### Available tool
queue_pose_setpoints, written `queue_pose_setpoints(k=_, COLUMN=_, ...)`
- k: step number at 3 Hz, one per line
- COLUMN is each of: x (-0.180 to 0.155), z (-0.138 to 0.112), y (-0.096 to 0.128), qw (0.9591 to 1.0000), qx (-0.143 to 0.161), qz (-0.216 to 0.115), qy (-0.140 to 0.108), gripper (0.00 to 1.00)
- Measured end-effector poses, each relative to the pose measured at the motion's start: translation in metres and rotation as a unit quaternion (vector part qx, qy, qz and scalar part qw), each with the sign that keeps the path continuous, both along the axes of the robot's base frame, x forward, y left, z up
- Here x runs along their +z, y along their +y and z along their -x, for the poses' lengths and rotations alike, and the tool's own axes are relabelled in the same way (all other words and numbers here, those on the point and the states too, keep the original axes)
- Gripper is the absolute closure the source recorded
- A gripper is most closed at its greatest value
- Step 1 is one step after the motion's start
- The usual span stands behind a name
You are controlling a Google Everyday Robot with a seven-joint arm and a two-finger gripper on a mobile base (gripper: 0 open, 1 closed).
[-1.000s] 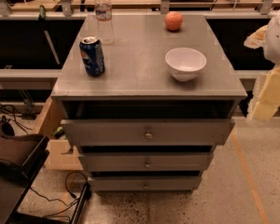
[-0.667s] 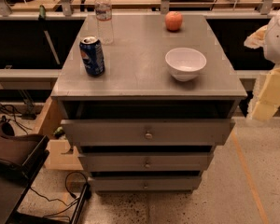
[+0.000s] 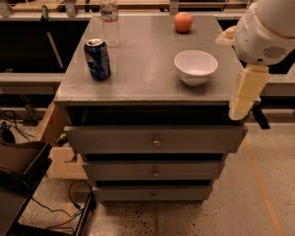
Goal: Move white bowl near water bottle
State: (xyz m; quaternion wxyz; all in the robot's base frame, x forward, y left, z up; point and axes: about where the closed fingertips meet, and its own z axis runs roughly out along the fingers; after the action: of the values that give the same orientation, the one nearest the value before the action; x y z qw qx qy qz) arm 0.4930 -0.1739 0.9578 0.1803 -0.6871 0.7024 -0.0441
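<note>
Hanging off the drawer cabinet's right edge at four o'clock, the gripper [image 3: 246,92] sat just beside the grey cabinet top [image 3: 147,85], slung below the arm's white wrist. It was fully open, and it plainly carried nothing. The white bowl [image 3: 196,67] stood upright at three o'clock on the top, untouched. It was near the gripper but apart from it, and well apart from the water bottle [image 3: 109,16] at eleven o'clock by the far edge. So the step in hand looked like the reach and pick, with the whole carry yet to do. To do it well, the gripper needed to move left above the top and come down straddling the bowl's rim on its three o'clock side, since that glossy rounded wall would probably slip under a squeeze from outside alone. A clean lift would beat a drag, which might tip the bowl. The route ran toward ten o'clock, and the lane between the blue soda can [image 3: 97,59] at nine o'clock and the apple [image 3: 183,21] at one o'clock looked passable. Setting down just beside the bottle, not against it, mattered, as something that tall and slim would likely topple at a nudge.
</note>
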Motion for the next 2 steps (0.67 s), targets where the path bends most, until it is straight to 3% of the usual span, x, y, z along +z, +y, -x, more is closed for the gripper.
queue_pose_setpoints(k=1, x=-0.021, z=-0.024, y=0.016, qw=0.9992, qx=0.032, qz=0.025, qy=0.002, gripper=0.0)
queue_pose_setpoints(k=2, x=-0.048, z=-0.045, y=0.024, qw=0.9981, qx=0.039, qz=0.047, qy=0.009, gripper=0.0)
